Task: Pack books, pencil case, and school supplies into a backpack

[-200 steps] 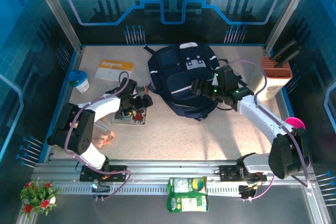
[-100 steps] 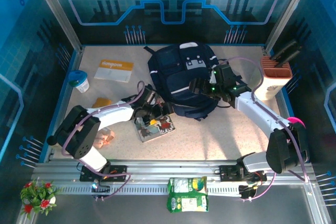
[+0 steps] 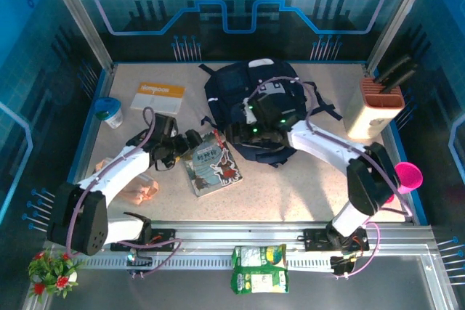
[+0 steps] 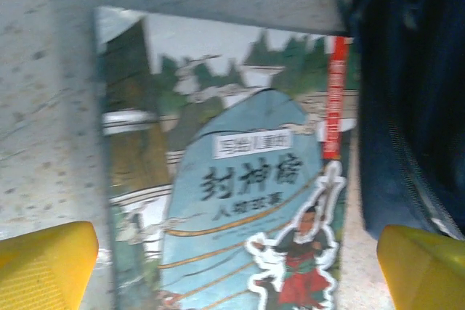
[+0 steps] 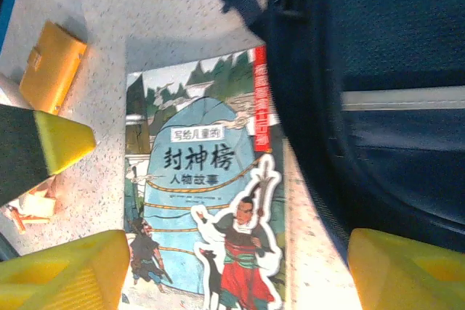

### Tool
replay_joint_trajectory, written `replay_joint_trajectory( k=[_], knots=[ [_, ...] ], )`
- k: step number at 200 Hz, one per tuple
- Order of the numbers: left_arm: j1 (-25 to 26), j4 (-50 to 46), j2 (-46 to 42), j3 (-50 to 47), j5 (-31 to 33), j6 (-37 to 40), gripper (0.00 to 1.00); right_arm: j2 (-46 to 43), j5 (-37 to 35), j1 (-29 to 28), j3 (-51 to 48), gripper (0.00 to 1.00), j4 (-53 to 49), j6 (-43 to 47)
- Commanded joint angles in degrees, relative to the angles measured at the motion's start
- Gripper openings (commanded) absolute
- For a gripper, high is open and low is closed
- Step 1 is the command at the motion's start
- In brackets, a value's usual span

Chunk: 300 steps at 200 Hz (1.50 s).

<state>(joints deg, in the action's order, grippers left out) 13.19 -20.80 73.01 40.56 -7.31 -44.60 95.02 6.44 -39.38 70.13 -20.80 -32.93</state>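
A: Where's the book?
B: One book, with a blue-green cover and a figure in red. It lies flat and cover up on the tabletop, just beside the near-left side of the backpack. In the right wrist view its red-strip edge runs right against the fabric. Can't tell if the corner is tucked under.
A: And the backpack?
B: Navy with a pale stripe, lying at the back middle of the tabletop. Dark straps trail off to the right.
A: State of the left pincer?
B: Spread wide, low over the book's left end. Its yellow fingertips sit at either side of the cover, pinching nothing.
A: And the right pincer?
B: It's over the backpack's left edge, next to the book. Its fingers are well apart, one on the book side and one on the backpack side. It holds nothing.
A: Anything else?
B: There's a white-and-orange booklet at back left and a blue-lidded tub by the left edge. A yellow case lies near the book. A knife block stands at back right and a pink cup at the right edge.
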Motion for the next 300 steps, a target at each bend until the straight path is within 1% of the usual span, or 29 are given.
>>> replay_joint_trajectory(
  k=[1,26,50,72,99,148,183,211,227,259,300],
  knots=[
    [-1.5,-1.3,-1.3,-2.2,-0.9,1.2,0.99,4.7,-1.1,-3.1,4.2,0.76,-3.0,1.7],
    [-3.0,0.0,-1.2,-3.6,-2.2,1.3,0.98,11.1,-1.5,-5.6,9.0,0.69,-5.9,2.3],
    [-3.7,1.1,-0.3,-3.9,-3.4,1.4,0.95,16.6,-2.8,-7.5,13.9,0.65,-10.2,4.1],
    [-3.8,1.8,1.6,-4.0,-4.5,1.5,0.91,20.1,-4.0,-8.6,16.7,0.64,-12.6,5.2],
    [-3.8,3.0,3.6,-4.2,-6.2,1.4,0.85,23.4,-4.9,-8.8,19.4,0.66,-15.8,5.0],
    [-3.9,3.2,5.8,-3.5,-7.9,2.4,0.82,25.4,-5.0,-8.7,19.1,0.69,-16.6,5.2],
    [-3.9,4.4,8.0,-3.3,-10.3,2.4,0.79,26.8,-3.6,-8.7,18.7,0.70,-16.6,4.7],
    [-3.9,5.4,8.2,-3.2,-12.0,2.3,0.78,27.0,-2.7,-8.4,17.8,0.69,-15.6,4.1],
    [-3.8,5.8,8.3,-3.1,-13.1,2.3,0.76,27.1,-2.6,-8.2,17.6,0.70,-15.6,3.8],
    [-3.9,6.3,8.2,-2.5,-15.4,3.3,0.69,27.1,-2.4,-8.0,17.2,0.69,-15.4,3.3],
    [-3.9,6.0,4.7,-2.2,-17.7,5.6,0.53,27.1,-2.1,-7.7,16.5,0.69,-14.8,2.9]
  ],
)
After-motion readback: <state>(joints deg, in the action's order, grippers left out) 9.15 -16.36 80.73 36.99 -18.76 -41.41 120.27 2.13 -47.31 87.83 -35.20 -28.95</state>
